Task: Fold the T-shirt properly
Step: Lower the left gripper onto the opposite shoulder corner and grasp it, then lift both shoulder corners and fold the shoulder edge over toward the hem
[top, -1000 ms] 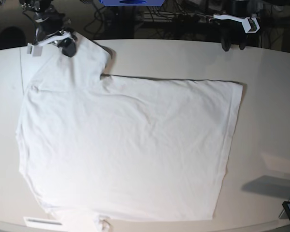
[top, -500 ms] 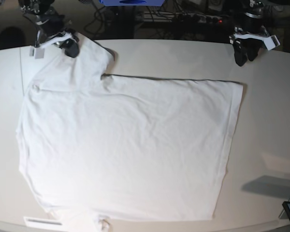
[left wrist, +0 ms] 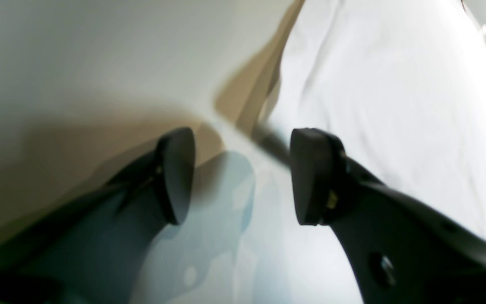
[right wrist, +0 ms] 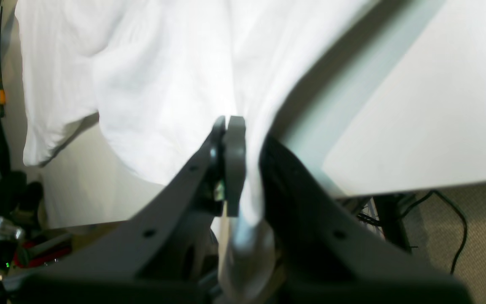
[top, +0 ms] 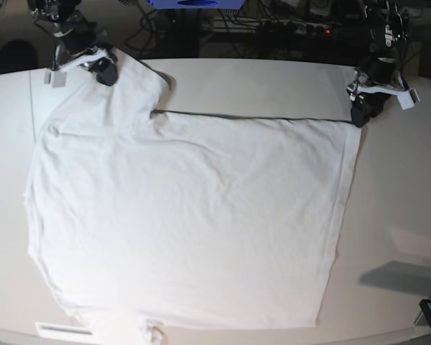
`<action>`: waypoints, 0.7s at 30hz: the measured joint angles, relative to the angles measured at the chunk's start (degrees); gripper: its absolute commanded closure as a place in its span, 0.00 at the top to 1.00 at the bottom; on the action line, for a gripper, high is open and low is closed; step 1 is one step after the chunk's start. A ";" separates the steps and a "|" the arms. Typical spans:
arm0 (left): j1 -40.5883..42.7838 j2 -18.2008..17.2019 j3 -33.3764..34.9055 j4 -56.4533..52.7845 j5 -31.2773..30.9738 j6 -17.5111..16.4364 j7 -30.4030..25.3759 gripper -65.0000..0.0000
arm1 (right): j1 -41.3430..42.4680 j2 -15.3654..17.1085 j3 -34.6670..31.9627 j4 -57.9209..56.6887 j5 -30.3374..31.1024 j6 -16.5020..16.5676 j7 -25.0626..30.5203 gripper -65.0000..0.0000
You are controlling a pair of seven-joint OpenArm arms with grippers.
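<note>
The T-shirt (top: 187, 215) lies spread flat over most of the tabletop (top: 273, 83), its body a broad white sheet with a few soft creases. One sleeve reaches up toward the far edge of the table, and a hemmed edge runs down the side nearest the left pincer.

The right gripper (top: 104, 70) sits at the tip of that raised sleeve. In the right wrist view its fingers (right wrist: 234, 160) are pressed nearly together with white cloth pinched between them: it is clenched on the T-shirt (right wrist: 163, 76). A bunched fold of fabric hangs just below the jaws, and the rest of the garment stretches away ahead of the pincer across the table.

The left gripper (top: 359, 115) stands at the far corner of the shirt body, right where the top edge meets the hemmed side edge. In the left wrist view its two dark fingertips (left wrist: 310, 177) are spread wide apart, released, with nothing between them. The cloth (left wrist: 395, 84) lies ahead of and beside one fingertip, while bare table (left wrist: 78, 63) shows ahead of the other; the view is blurred, so I cannot tell whether the tips touch the fabric.

Beyond the pincers, behind the table's far edge, dark equipment and cables (top: 273, 29) fill the background.
</note>
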 measured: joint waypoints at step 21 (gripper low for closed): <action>-8.31 7.28 0.17 -1.11 10.99 -1.55 2.97 0.54 | 0.48 -0.02 0.00 0.02 0.00 -0.04 -0.35 0.01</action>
